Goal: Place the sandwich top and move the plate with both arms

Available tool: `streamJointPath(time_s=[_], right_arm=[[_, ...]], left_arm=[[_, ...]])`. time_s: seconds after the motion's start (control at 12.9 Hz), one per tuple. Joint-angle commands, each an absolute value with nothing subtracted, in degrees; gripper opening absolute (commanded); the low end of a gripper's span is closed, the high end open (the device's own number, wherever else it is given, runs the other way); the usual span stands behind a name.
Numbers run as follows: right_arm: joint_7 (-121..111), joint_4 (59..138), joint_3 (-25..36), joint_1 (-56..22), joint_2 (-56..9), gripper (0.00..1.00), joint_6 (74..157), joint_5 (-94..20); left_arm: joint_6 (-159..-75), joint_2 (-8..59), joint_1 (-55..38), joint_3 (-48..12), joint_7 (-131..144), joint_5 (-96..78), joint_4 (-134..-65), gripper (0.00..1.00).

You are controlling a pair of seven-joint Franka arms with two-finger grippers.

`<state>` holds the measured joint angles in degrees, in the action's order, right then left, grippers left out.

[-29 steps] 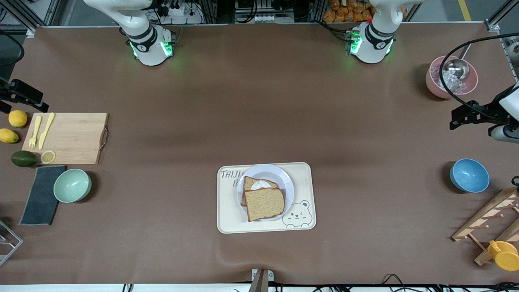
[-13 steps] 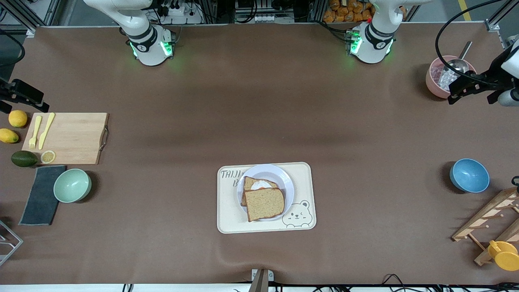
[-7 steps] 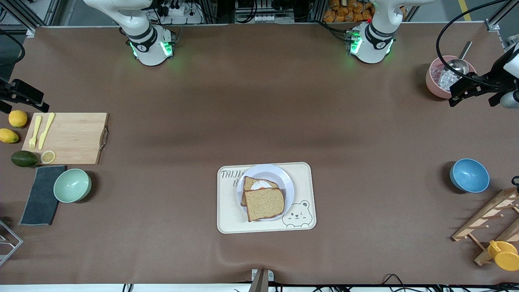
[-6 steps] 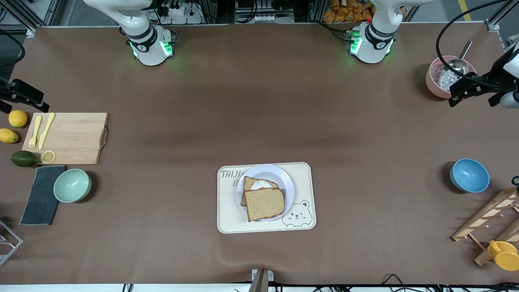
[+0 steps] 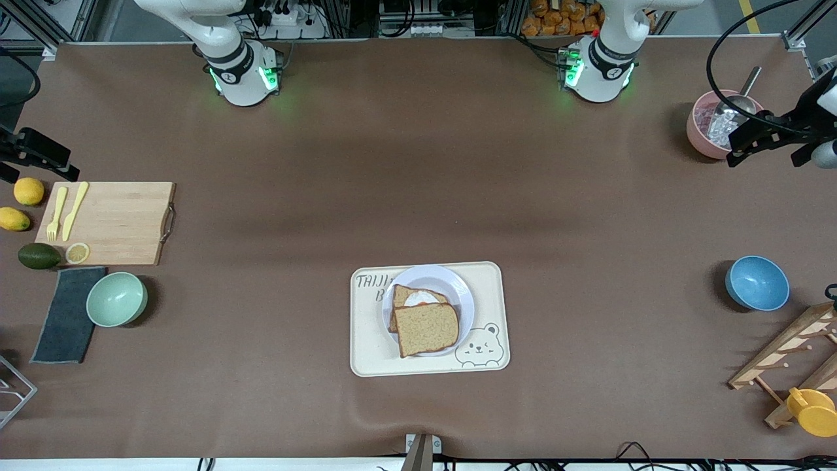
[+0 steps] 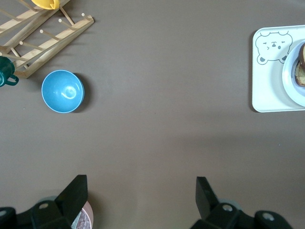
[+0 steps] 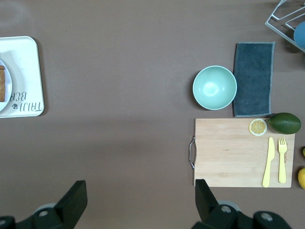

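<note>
Front view: the top (image 5: 426, 329) is seen laid askew on the egg slice (image 5: 414, 299), on the plate (image 5: 458, 291), on the tray (image 5: 366, 353) at six o'clock; placing looks done, the plate's move is judged not begun. The left gripper (image 5: 752, 140) hangs at two o'clock over the pink bowl (image 5: 698, 134).

Left wrist view: fingers (image 6: 75, 191) are spread, empty.

Right wrist view: the right gripper (image 7: 140, 202) is spread, empty, near the board (image 7: 228, 152).

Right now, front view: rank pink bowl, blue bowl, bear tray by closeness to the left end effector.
1. Round pink bowl with metal scoop: directly beside the left end effector.
2. Round blue bowl: same table end, nearer the camera.
3. Cream rectangular bear tray: mid-table.
</note>
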<state>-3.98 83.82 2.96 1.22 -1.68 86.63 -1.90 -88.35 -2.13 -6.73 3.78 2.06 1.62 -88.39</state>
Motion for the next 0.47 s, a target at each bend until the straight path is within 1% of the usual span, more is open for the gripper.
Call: streamJointPath(time_s=[0.0, 0.39], right_arm=[[-3.08, 84.2, 3.08, 0.79, -1.05, 1.0, 86.48, -1.5], [-3.08, 84.2, 3.08, 0.79, -1.05, 1.0, 86.57, -1.49]], left_arm=[[-87.54, -2.73, -7.21, 4.22, 1.67, 2.28, -88.33, 1.0], [-87.45, -2.99, -6.86, 3.61, 1.84, 2.2, -88.42, 1.0]])
